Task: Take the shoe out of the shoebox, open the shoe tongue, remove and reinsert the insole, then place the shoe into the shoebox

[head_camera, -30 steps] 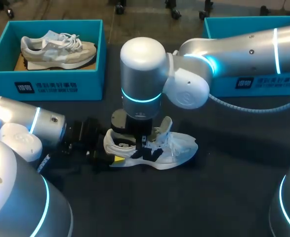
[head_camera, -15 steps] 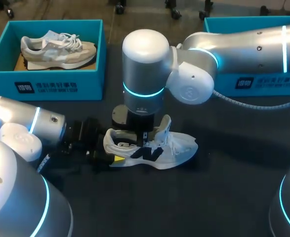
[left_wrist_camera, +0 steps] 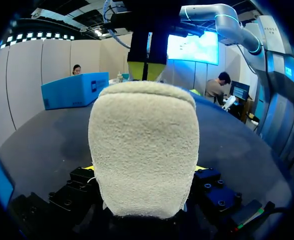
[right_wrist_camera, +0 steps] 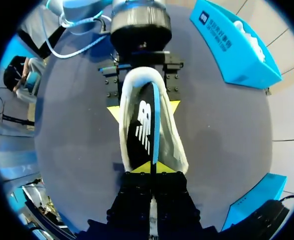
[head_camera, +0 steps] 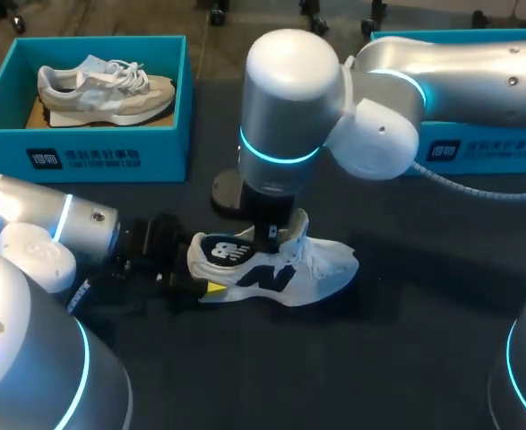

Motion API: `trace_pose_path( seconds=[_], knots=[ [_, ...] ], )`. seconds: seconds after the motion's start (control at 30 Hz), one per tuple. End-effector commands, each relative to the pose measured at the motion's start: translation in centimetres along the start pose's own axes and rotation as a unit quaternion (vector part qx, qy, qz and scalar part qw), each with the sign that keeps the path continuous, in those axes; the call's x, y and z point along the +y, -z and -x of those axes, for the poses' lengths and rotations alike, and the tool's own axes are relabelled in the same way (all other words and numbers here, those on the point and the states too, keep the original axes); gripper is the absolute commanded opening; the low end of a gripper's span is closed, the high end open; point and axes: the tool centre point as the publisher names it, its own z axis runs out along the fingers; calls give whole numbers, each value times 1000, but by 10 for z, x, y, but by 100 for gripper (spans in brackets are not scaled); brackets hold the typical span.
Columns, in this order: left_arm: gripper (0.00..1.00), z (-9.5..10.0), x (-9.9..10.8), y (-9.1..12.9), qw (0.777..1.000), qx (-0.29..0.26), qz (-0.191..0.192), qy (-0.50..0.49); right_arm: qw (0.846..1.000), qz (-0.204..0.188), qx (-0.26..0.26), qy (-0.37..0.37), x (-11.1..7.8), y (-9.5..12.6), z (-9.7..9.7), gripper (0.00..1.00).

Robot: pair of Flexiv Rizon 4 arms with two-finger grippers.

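A white shoe [head_camera: 321,264] lies on its sole on the dark table, toe to the right. My left gripper [head_camera: 211,287] is shut on its heel; in the left wrist view the cream heel [left_wrist_camera: 144,150] fills the space between the fingers. My right gripper [right_wrist_camera: 151,167] hangs over the shoe's mouth, shut on the edge of the dark insole [right_wrist_camera: 141,125] with a white logo. The insole [head_camera: 227,251] stands tilted, partly raised out of the shoe. The left gripper's yellow fingertips [right_wrist_camera: 114,112] press the heel from both sides.
A teal shoebox [head_camera: 83,143] at the back left holds another pale shoe [head_camera: 101,90]. A second teal shoebox [head_camera: 478,148] stands at the back right, mostly behind my right arm. Bare table lies in front of the shoe.
My right gripper has risen and shifted a little right, drawing the insole up out of the shoe so its logo now shows. The left gripper and the shoe have kept still.
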Motion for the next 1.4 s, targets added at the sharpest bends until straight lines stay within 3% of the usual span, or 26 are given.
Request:
trace_pose_path(
  seconds=[0.03, 0.3, 0.5, 0.93, 1.2, 1.27, 1.4],
  knots=[
    [0, 1, 1, -2, 1000, 0, 1, 0, 1000, -6, -7, 9, -1, 19, 1, 0],
    [0, 1, 1, -2, 1000, 0, 1, 0, 1000, -8, -20, 8, -4, 33, 7, 0],
    [0, 1, 1, -2, 1000, 0, 1, 0, 1000, 1, -18, 24, 10, 35, 6, 0],
    [0, 1, 1, -2, 1000, 0, 1, 0, 998, 20, -3, 56, 44, 23, 3, 0],
    [0, 1, 1, -2, 1000, 0, 1, 0, 998, 35, 19, 45, 49, 16, 5, 0],
    [0, 1, 1, -2, 1000, 0, 1, 0, 998, 43, 22, 37, 49, 15, 5, 16],
    [0, 1, 1, -2, 1000, 0, 1, 0, 998, 45, 25, 29, 48, 17, 6, 29]
  ],
)
